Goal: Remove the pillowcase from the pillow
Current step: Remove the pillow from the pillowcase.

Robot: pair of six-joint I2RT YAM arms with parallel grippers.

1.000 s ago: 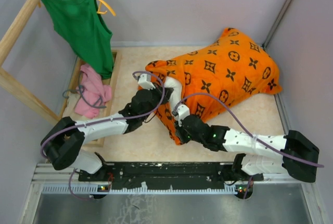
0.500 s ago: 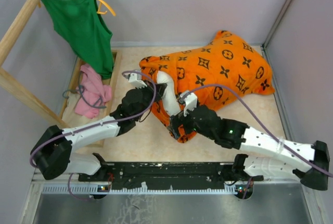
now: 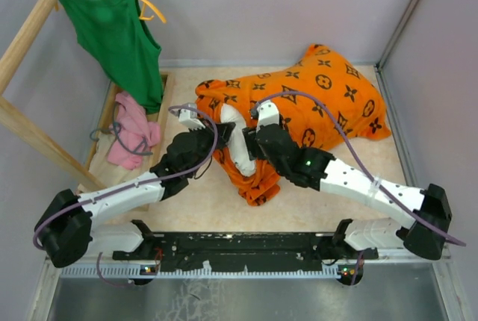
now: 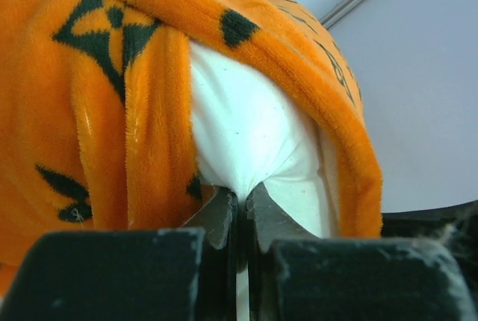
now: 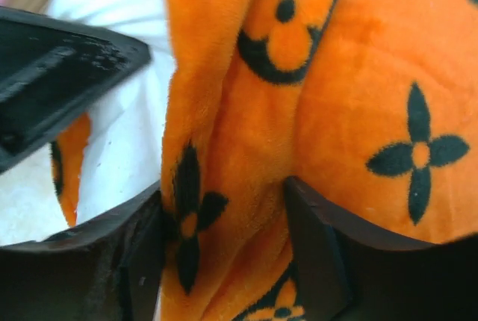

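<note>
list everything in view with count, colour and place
pillowcase: 1, orange with black motifs, mid to far right of table
pillow: 1, white, poking out of pillowcase's near-left opening
tank top: 1, green, on hanger, far left
hanger: 1, yellow, on rack
rack: 1, wooden, left side
cloth: 1, pink, left, below tank top
table: 1, beige, under all
left gripper: 1, black, shut on pillow
right gripper: 1, black, jaws around a pillowcase fold, grip unclear

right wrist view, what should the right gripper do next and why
Probably close the right gripper on the pillowcase fold that sits between its spread fingers, then pull it off toward the far end. The left gripper is shut on the white pillow where it pokes out of the open end, so it can likely anchor the pillow during that pull.
</note>
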